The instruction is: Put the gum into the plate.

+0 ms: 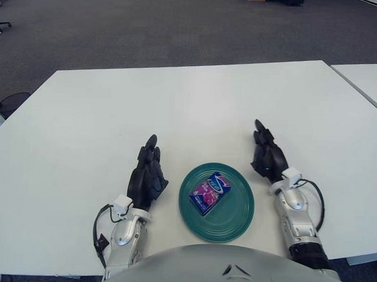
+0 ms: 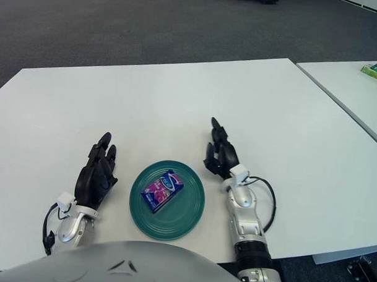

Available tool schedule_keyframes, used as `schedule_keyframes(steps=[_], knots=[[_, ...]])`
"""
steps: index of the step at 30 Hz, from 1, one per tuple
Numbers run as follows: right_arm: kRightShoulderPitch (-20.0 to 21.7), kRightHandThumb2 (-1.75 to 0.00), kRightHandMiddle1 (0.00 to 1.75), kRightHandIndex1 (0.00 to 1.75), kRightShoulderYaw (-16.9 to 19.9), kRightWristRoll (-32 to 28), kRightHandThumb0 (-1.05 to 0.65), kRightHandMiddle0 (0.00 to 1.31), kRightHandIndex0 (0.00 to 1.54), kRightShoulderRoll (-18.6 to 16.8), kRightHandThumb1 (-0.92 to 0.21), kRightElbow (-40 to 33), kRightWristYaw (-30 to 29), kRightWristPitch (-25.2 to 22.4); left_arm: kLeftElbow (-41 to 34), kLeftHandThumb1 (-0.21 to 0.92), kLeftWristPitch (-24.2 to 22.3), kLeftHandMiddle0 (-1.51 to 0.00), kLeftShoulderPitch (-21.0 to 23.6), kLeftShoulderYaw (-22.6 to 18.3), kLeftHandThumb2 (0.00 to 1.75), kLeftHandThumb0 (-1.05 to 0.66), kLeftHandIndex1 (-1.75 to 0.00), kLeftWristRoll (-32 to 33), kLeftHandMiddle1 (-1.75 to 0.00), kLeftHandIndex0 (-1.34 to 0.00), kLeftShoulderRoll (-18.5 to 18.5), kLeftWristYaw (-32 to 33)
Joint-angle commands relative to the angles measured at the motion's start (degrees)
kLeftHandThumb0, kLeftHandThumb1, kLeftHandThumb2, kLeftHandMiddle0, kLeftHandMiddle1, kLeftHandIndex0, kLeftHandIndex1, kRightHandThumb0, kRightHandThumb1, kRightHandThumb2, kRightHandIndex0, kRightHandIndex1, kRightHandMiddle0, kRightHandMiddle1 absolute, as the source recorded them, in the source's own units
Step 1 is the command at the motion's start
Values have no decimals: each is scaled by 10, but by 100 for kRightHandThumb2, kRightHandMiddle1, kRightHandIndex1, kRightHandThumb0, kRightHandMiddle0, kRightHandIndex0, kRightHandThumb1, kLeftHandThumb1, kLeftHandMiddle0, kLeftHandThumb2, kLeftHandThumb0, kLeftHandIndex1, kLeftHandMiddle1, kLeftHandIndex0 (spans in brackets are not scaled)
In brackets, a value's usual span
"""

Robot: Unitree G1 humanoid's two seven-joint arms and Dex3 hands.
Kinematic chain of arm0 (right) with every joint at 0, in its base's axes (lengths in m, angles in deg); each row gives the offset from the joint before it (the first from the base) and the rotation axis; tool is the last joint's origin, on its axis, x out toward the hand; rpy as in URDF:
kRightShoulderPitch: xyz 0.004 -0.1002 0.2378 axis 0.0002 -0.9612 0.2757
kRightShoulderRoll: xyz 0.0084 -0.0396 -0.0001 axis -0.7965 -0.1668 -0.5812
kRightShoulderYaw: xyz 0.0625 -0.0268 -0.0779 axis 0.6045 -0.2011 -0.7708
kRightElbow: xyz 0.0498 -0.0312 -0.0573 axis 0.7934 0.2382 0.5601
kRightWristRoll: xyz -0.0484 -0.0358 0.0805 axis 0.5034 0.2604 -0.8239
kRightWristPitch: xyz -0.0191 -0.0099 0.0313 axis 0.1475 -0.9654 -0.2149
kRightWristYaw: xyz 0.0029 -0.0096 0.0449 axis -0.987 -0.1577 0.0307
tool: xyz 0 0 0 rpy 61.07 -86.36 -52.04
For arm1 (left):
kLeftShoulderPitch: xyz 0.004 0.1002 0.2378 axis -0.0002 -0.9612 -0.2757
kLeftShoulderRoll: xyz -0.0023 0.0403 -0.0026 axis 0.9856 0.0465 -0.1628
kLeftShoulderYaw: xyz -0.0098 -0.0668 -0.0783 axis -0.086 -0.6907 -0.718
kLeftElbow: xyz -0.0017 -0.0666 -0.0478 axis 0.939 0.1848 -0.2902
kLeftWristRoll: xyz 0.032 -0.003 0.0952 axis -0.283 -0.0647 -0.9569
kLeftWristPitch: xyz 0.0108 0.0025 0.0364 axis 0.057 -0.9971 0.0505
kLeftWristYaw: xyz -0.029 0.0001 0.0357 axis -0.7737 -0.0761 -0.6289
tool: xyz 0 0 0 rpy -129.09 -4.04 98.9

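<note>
On the white counter (image 1: 177,103), close to our near edge, sits the green plate (image 1: 235,218), and the gum (image 1: 209,192) lies flat inside it, a little left of the plate's middle. We see the pack as a small box, purple and blue, turned at a slant so that its blue end points up and to the right. It touches nothing but the plate.

Our left hand (image 1: 147,176) shows just beside the plate on its left, apart from the rim. Its dark fingers (image 1: 150,153) are stretched forward and loosely together, and they hold nothing.

Our right hand (image 1: 268,157) shows to the right of the plate and a little farther up the counter, also clear of the rim. Its fingers (image 1: 261,132) point away from us, relaxed and empty. We cannot tell whether either hand touches the counter.

Behind each hand the silver forearm runs back toward our body, with a black cable looping at the wrist.

Past the far edge of the counter lies grey carpet (image 1: 180,29), and a second white table (image 1: 367,79) stands off to the right, separated from ours by a narrow gap.
</note>
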Motion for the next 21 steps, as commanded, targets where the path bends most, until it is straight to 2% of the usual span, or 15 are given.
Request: schedule_keyframes(steps=[1, 12, 21], knots=[[-4, -100, 0, 0, 9, -11, -101, 0, 0, -2, -92, 9, 3, -6, -13, 92, -9, 0, -5, 1, 92, -98, -8, 1, 0, 0, 5, 3], [-68, -105, 0, 0, 2, -2, -97, 1, 0, -31, -92, -42, -27, -37, -19, 92, -25, 0, -6, 0, 92, -102, -2, 28, 0, 0, 13, -11], [-90, -108, 1, 0, -6, 8, -93, 1, 0, -44, -92, -67, -47, -68, -24, 92, -34, 0, -5, 2, 95, -105, 0, 48, 0, 0, 20, -24]])
